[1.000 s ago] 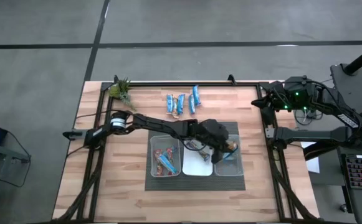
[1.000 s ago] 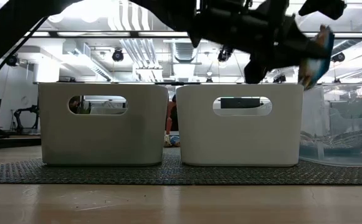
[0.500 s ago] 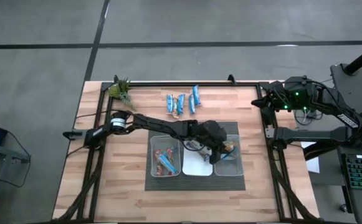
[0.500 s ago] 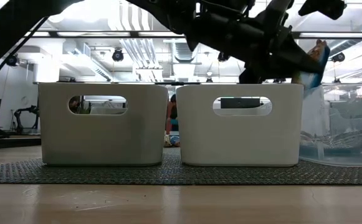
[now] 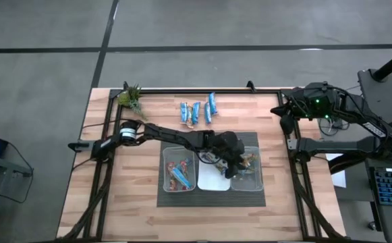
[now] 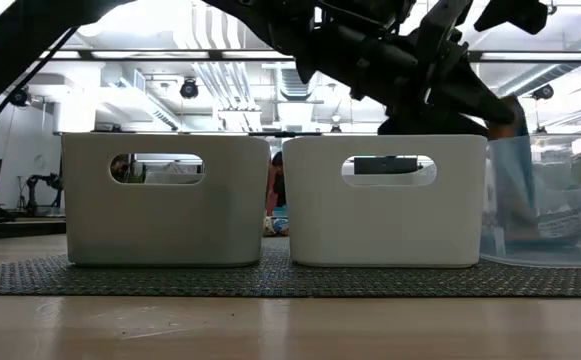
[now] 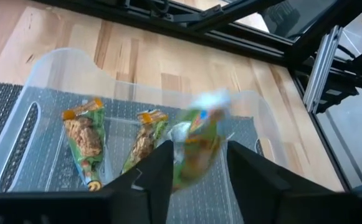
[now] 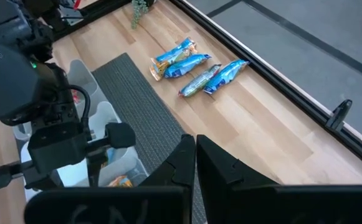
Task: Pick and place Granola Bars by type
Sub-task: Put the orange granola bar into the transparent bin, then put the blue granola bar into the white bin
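My left gripper [image 7: 199,155] hangs open over the right clear bin [image 5: 255,182]. A green-and-tan granola bar [image 7: 200,140] shows blurred between and below its fingers, dropping into that bin [image 6: 515,170]. Two more green-and-tan bars [image 7: 84,137] [image 7: 144,140] lie flat on the bin's floor. Several blue bars [image 5: 197,110] lie on the wood at the far middle of the table, also in the right wrist view [image 8: 196,68]. The left bin [image 5: 179,172] holds red-and-brown bars. My right gripper [image 8: 190,155] is shut and raised at the table's far right corner [image 5: 283,111].
Three bins stand side by side on a dark mat [image 5: 212,202]; the middle one [image 5: 212,177] shows white inside. A small green plant [image 5: 131,98] lies at the far left corner. A black frame rail [image 5: 202,90] runs along the far edge.
My left gripper has tipped a little downward over the right bin and let go. The green-and-tan bar, held up at the fingers a moment ago, has dropped below them into the right bin.
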Robot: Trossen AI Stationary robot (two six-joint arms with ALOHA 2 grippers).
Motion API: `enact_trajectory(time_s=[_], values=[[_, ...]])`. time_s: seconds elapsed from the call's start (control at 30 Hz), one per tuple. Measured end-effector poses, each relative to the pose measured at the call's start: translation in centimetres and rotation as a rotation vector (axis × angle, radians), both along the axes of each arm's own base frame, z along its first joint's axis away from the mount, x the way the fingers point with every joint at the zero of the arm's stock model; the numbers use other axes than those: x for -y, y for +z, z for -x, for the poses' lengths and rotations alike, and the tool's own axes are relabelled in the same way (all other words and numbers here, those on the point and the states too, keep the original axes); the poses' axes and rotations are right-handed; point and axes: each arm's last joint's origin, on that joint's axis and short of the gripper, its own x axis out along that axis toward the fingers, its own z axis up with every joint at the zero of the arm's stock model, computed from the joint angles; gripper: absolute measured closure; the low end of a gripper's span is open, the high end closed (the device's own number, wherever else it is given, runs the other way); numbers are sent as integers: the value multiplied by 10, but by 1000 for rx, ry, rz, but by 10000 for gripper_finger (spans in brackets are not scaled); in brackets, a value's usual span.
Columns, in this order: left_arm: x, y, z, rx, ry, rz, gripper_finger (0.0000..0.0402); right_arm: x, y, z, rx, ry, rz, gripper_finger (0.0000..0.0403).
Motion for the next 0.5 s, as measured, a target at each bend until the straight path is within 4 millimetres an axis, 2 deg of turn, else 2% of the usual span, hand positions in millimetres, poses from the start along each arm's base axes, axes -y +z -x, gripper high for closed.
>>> enact_trajectory(time_s=[0.5], values=[[0, 0, 0, -1, 1, 1, 264, 0, 0, -1, -5, 2, 1, 394]])
